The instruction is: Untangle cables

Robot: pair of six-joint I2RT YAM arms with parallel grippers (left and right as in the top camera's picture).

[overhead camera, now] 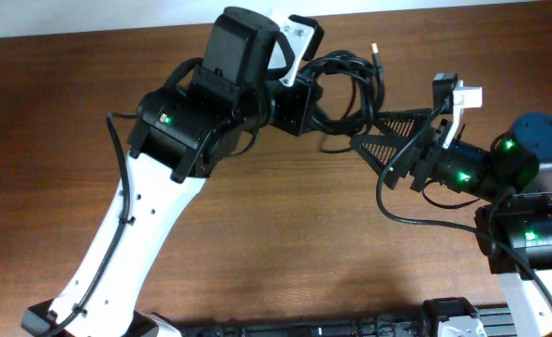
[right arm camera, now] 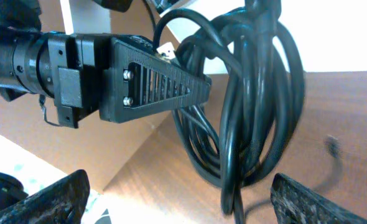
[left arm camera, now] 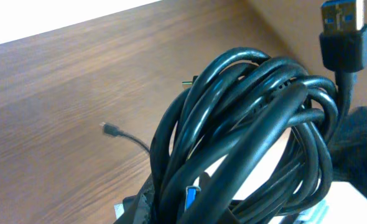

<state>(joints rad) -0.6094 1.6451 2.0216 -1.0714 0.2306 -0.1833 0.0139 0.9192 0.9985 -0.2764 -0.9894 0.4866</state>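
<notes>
From overhead we see the bundle of thin black looped cables lifted over the brown wooden table, between the two arms. The left gripper is at the bundle's left side, clamped onto the loops. The right gripper sits just right of the bundle, its black ribbed fingers spread wide.

In the left wrist view the coils fill the frame, a blue-tipped USB plug rising above them.

In the right wrist view the bundle hangs between the open fingertips, touching neither; the left gripper's ribbed finger presses into the bundle's left side.
</notes>
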